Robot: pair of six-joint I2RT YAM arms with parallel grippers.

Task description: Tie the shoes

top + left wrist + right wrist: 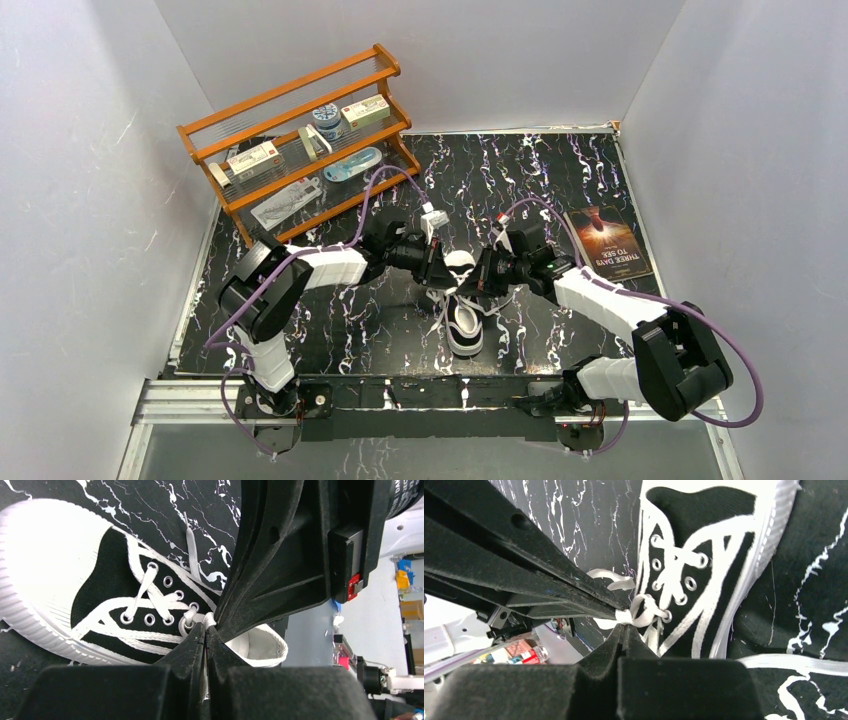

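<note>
Clamped on laces (pixel 644 611), left end effector (pixel 205 630) and right end effector (pixel 623 625) half-hide the sneaker (pixel 463 330).

The sneaker (pixel 100 597) upper was matt black canvas, with a smooth white rubber toe cap (pixel 45 550), bright metal eyelets (pixel 150 620) and flat woven white laces (pixel 143 586). The tabletop (pixel 165 510) carried a smooth black marble-pattern finish; the rack (pixel 300 86) was varnished orange-brown wood.

left hand (pixel 206 629) and right hand (pixel 622 625) both clamped shut, tips meeting.
</note>
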